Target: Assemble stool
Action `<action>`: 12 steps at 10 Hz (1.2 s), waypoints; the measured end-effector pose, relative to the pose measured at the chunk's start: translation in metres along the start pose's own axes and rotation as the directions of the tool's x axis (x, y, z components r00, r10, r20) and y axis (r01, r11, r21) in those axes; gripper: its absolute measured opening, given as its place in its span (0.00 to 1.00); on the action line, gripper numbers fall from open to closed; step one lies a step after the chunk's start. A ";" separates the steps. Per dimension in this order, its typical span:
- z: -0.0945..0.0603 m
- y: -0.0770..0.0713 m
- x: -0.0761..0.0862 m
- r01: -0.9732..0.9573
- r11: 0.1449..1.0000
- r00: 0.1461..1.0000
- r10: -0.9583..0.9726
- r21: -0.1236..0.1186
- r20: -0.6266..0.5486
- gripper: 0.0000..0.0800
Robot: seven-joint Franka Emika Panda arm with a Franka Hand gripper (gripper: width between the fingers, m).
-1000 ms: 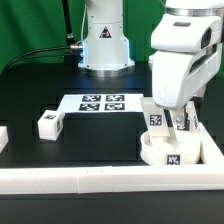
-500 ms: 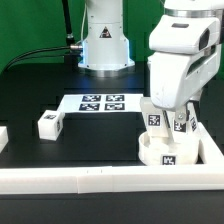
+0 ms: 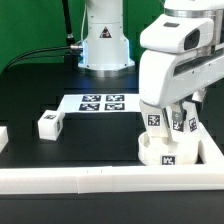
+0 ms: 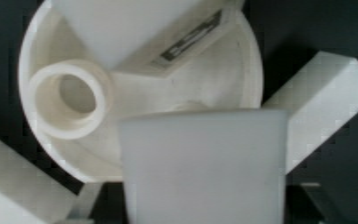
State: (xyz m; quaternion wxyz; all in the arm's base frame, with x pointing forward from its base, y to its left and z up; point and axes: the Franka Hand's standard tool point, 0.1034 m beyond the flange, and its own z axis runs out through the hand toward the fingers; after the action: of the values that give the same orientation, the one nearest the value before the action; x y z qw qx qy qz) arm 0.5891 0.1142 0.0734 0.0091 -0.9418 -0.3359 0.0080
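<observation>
The jaws look clamped on a blocky white leg (image 4: 202,160) just above the seat disc (image 3: 148,152). From the exterior view's left come a spare leg (image 3: 48,123) lying well apart on the tabletop (image 3: 25,100), the marker board (image 3: 100,102), then the seat with a standing leg (image 3: 155,120), border rails (image 3: 100,182) close by. The plastic is probably light, stiff and slick, so flat opposite faces suit gripping.

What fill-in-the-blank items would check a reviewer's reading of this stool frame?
1. The gripper grips the held leg over the seat disc, toward the exterior view's ____.
2. Beside it, the seated leg stands ____ on the disc.
3. The loose leg lies on the ____ table.
Missing words: right; upright; black.
</observation>
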 end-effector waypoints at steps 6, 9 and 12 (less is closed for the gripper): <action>0.001 -0.007 0.006 -0.617 0.787 0.787 0.617 0.004 -0.018 0.42; 0.000 -0.009 0.007 -0.830 0.558 0.558 0.830 0.014 -0.015 0.42; 0.000 -0.009 0.007 -0.922 0.387 0.387 0.922 0.017 -0.013 0.42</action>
State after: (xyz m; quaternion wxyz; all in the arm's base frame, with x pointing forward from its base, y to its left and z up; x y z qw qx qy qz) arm 0.5889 0.1261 0.0736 0.0099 -0.9703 0.2416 0.0032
